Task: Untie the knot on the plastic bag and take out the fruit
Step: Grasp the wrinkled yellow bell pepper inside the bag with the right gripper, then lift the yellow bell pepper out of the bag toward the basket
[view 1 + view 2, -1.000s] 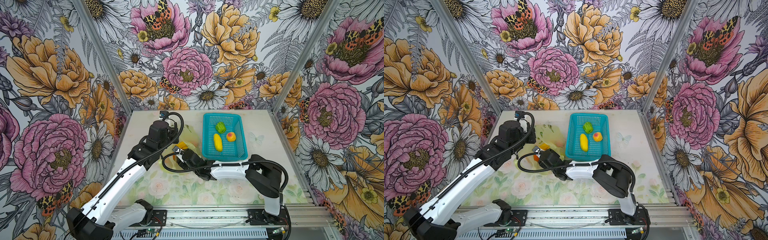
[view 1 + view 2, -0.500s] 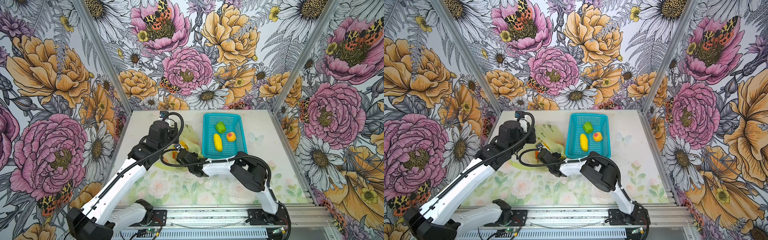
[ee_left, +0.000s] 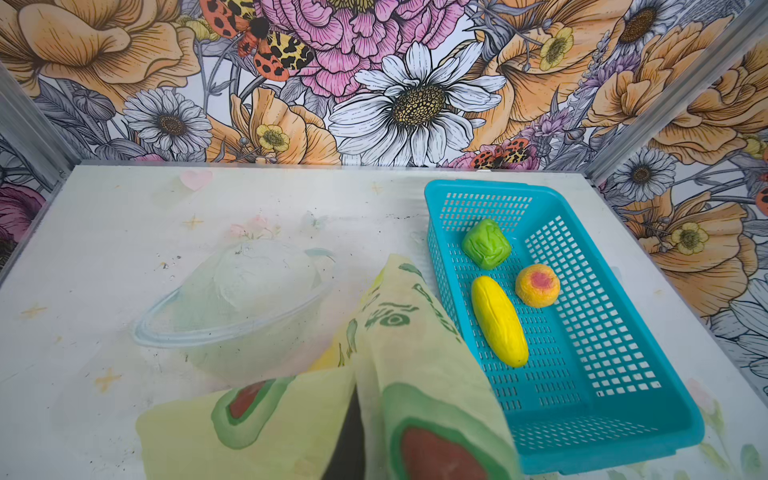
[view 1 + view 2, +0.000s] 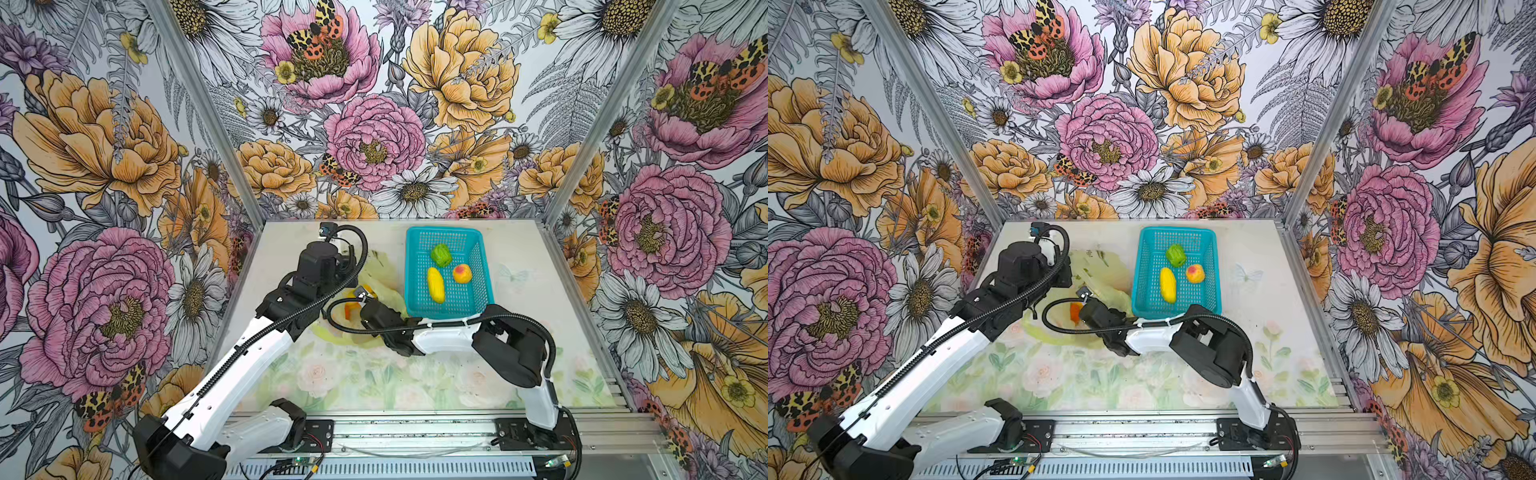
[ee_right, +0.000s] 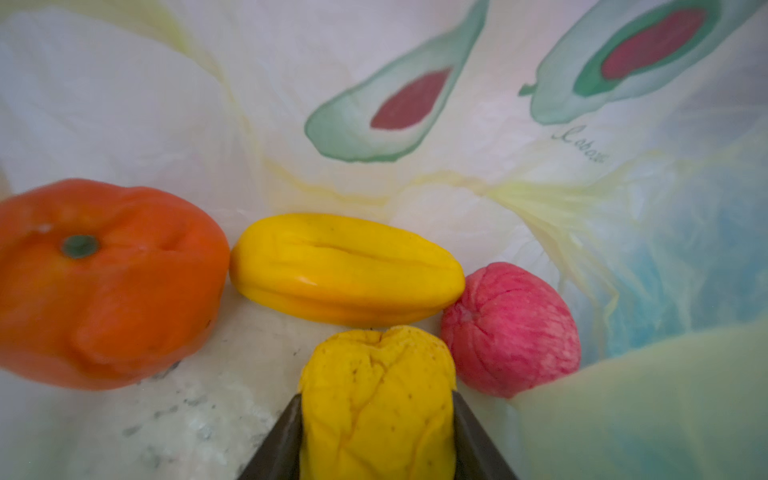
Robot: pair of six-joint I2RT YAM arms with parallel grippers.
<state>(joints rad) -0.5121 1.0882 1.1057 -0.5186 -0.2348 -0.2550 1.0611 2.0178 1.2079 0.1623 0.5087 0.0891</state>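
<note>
Right gripper (image 5: 376,397) jaws, wider a moment ago, now clamp round yellow fruit (image 5: 376,370) inside plastic bag (image 3: 415,353), left of turquoise basket (image 4: 444,229). Left gripper (image 3: 349,436) pinches bag wall, holding mouth open. Grasp made; lift-out to basket likely next.

This is a robot test cell of the kind found in a research lab. Three flat wall panels printed with oversized pink and orange flowers (image 4: 374,124) are held in bare aluminium corner posts (image 4: 199,104) around a small tabletop with a faded pastel floral print (image 4: 374,382). Two white-and-black jointed robot arms (image 4: 249,353) are mounted on a slotted aluminium rail (image 4: 415,432) along the front edge. Loose wiring and a small lit circuit board (image 4: 298,460) sit just below it. The objects are props: small toy fruit (image 4: 435,285) in a turquoise perforated plastic basket (image 4: 444,229).
</note>
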